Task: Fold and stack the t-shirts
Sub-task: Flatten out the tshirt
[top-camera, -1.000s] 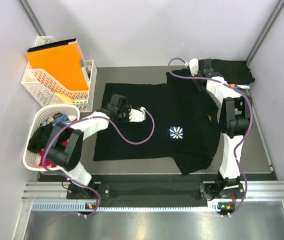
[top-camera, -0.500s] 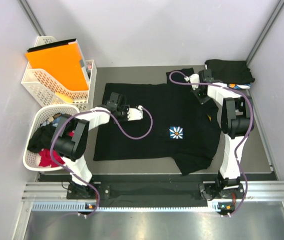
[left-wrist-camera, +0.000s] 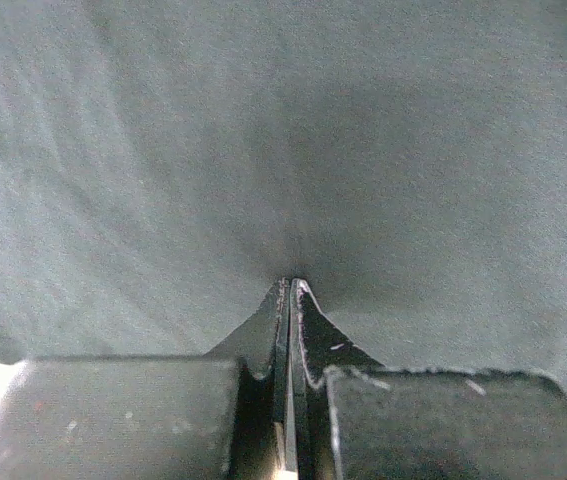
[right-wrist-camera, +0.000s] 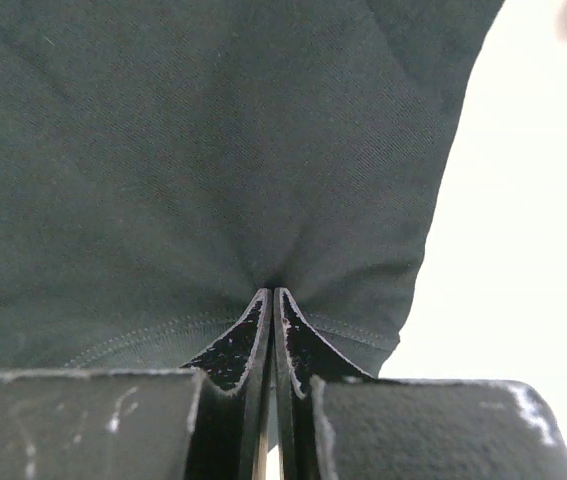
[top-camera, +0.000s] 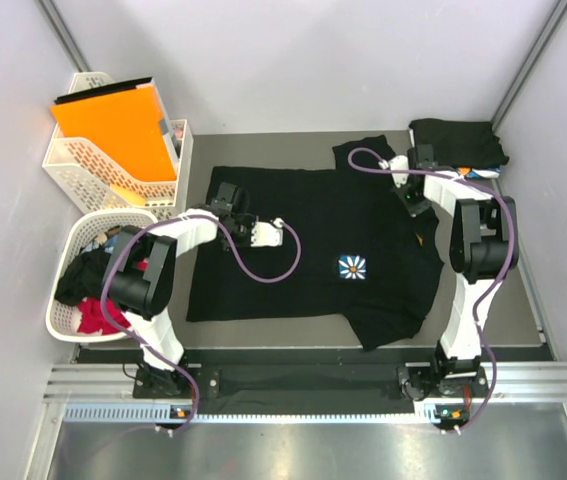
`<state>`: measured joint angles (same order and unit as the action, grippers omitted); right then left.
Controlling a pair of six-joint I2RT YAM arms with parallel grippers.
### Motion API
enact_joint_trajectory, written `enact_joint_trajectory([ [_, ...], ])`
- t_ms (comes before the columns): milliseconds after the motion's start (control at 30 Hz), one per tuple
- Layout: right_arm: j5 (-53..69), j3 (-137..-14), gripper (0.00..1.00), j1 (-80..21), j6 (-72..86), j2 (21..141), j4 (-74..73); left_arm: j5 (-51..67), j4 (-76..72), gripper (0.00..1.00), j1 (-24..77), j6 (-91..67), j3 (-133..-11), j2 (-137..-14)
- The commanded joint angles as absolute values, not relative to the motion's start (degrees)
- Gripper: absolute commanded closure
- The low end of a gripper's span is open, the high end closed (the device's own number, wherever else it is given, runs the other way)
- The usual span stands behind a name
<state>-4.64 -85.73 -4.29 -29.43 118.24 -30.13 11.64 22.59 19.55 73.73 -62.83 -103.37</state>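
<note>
Mostly flat, black flower-print t-shirt [top-camera: 363, 210]; left fingers [left-wrist-camera: 258, 338] — right fingers [right-wrist-camera: 231, 352] too — pinch it.

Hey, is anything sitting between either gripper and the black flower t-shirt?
Nothing visible. The left gripper and right gripper are both closed right on the black t-shirt, pinching its cloth.

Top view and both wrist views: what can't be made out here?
- Left wrist view: left gripper shut on the black t-shirt; cloth fills the frame, so which part is unclear.
- Top view: right gripper and left one, jaws hidden under their wrists.
- Top view: shirt count in the round basket, a tangle partly under the left arm.
- Top view: garment count in the folded black pile, too small.
</note>
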Motion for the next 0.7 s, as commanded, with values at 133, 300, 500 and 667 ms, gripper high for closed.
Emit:
enact_joint_trajectory([
  [133, -6.50, -80.86, 1.00, -2.20, -29.09, 113.56, -34.54, 17.49, 36.64, 1.00, 18.98, 76.81, -63.90, -101.87],
  [300, -6.42, -81.82, 1.00, -2.11, -29.00, 113.99, -34.89, 17.23, 37.44, 1.00, 18.90, 76.99, -63.63, -101.08],
  [500, -5.37, -84.63, 0.96, -2.28, -29.27, 113.47, -36.65, 15.21, 32.37, 1.00, 18.81, 74.45, -63.20, -98.97],
  [667, -2.20, -91.12, 0.69, -2.72, -29.09, 110.92, -39.02, 12.05, 20.58, 1.00, 18.46, 68.56, -62.40, -95.89],
])
